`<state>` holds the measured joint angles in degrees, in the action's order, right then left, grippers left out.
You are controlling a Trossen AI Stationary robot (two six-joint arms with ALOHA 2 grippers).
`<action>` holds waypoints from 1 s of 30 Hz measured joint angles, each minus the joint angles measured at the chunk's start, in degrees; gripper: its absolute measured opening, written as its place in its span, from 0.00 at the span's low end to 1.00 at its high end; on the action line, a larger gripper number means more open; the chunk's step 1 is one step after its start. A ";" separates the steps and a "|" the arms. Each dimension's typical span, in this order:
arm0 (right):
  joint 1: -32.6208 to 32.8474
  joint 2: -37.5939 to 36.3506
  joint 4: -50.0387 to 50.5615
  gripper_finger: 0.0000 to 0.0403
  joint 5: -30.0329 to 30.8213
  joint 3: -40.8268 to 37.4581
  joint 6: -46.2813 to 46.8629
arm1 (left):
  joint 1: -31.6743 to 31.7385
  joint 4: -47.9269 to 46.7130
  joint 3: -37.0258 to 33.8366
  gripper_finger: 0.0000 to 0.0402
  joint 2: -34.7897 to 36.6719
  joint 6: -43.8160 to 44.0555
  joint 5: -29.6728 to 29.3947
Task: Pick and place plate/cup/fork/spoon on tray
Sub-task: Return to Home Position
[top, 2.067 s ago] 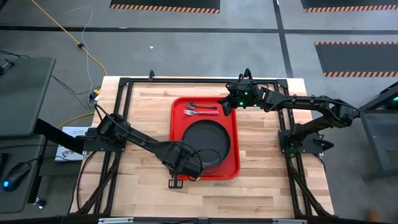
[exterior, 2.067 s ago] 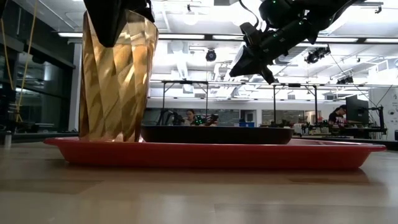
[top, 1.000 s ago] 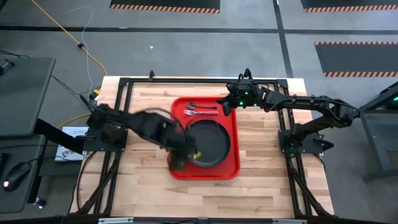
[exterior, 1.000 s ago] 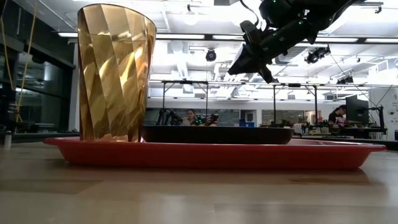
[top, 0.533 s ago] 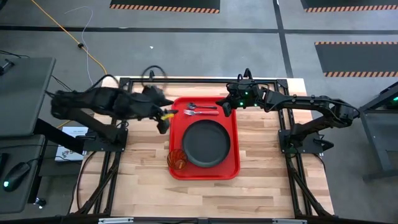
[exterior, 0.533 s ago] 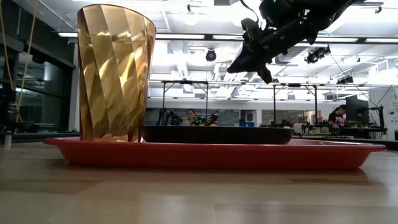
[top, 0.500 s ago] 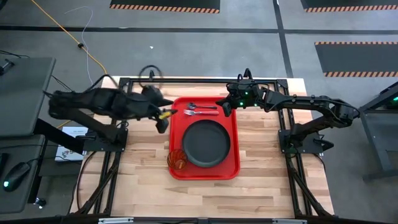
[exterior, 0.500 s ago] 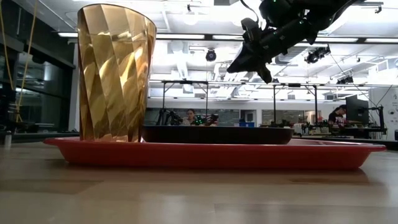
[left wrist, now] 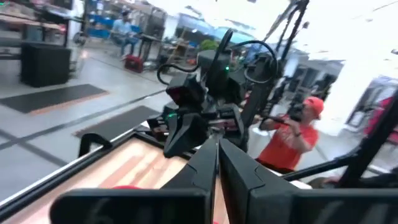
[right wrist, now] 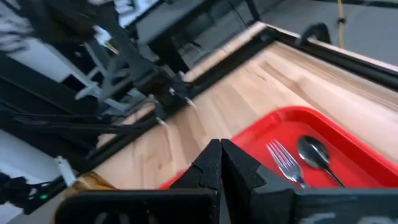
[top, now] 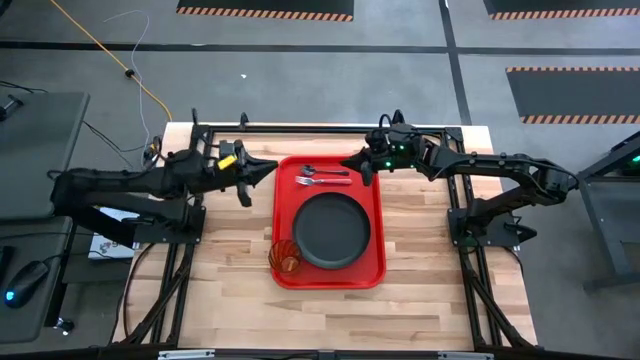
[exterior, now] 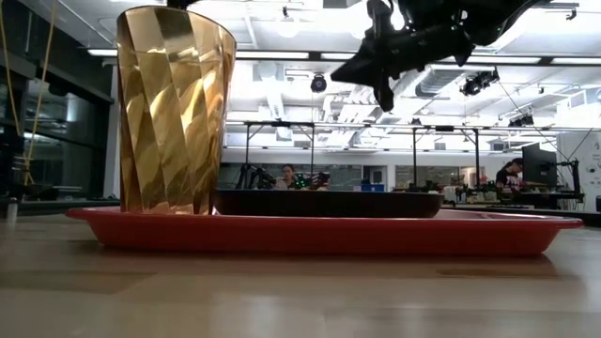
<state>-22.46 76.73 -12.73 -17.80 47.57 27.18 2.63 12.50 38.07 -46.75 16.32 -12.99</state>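
The red tray (top: pixel 379 250) lies in the middle of the table. The black plate (top: pixel 331 230) rests flat on it. The amber cup (top: pixel 287 258) stands upright on the tray's near left corner, beside the plate; it shows large in the low view (exterior: pixel 174 111). The dark spoon (top: pixel 322 170) and the pink-handled fork (top: pixel 325 181) lie side by side at the tray's far end. My left gripper (top: pixel 272 167) is shut and empty, in the air just left of the tray's far left corner. My right gripper (top: pixel 348 163) is shut and empty above the tray's far right part.
Black frame rails (top: pixel 300 128) run along the table's far edge and both sides. Bare wood (top: pixel 330 310) lies between the tray and the table's near edge. People stand in the room beyond the table, one in a red shirt (left wrist: pixel 289 146).
My left gripper has drawn away from the cup, swinging from the tray's near left corner toward the table's far left and settling beside the tray's far left corner. The cup stays standing on the tray. My right gripper has tipped up toward level, its tips moving slightly left.
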 joint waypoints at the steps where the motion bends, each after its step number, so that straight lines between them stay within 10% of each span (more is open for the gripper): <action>1: 0.00 0.00 -0.85 0.00 -0.41 0.00 0.00 | 1.62 1.26 -1.54 0.02 0.96 0.36 2.62; 11: 0.37 -0.28 -3.41 0.00 -2.53 0.00 1.04 | 9.76 -9.02 -4.50 0.00 9.97 1.36 12.54; 16: 0.37 -0.33 -3.25 0.00 -2.34 0.00 1.43 | 5.39 -17.23 -4.86 0.00 14.06 4.59 10.91; 30: 0.37 -0.33 -3.02 0.00 -2.34 0.00 1.33 | -7.17 -2.32 -22.47 0.00 28.84 2.05 1.77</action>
<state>-22.09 76.40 -15.75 -20.14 47.57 28.51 -4.53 10.18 15.60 -17.91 18.37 -11.22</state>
